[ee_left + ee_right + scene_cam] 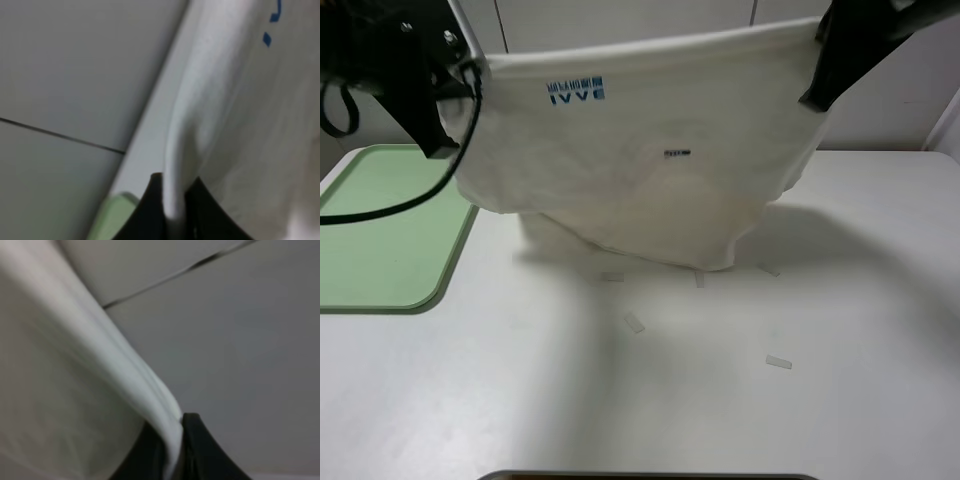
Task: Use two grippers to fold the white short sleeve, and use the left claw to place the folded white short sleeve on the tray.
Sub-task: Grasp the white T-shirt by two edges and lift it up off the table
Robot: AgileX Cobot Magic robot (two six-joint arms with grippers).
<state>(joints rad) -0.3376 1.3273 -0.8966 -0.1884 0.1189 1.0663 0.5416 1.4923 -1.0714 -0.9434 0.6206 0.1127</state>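
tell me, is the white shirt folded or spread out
Spread out: the white short sleeve hangs as a wide sheet, top edge stretched between the left gripper and right gripper.

Large white cotton T-shirt (640, 150) hides the middle of the white worktop's (720, 420) far edge. Its blue printed lettering (576, 90) is partly too small to read. Flat pale green plastic tray (380, 230) at the worktop's left edge is cropped by the frame. Wrist views are blurred: left gripper (172, 210) and right gripper (172, 445) are cropped, with cloth covering the inner pads.

The shirt (640, 160) is held up between the left gripper (172, 200) and the right gripper (172, 435), over the far part of the table (740, 420). The tray (380, 230) is placed on the table at the left; tape strips (634, 322) are scattered before the shirt.
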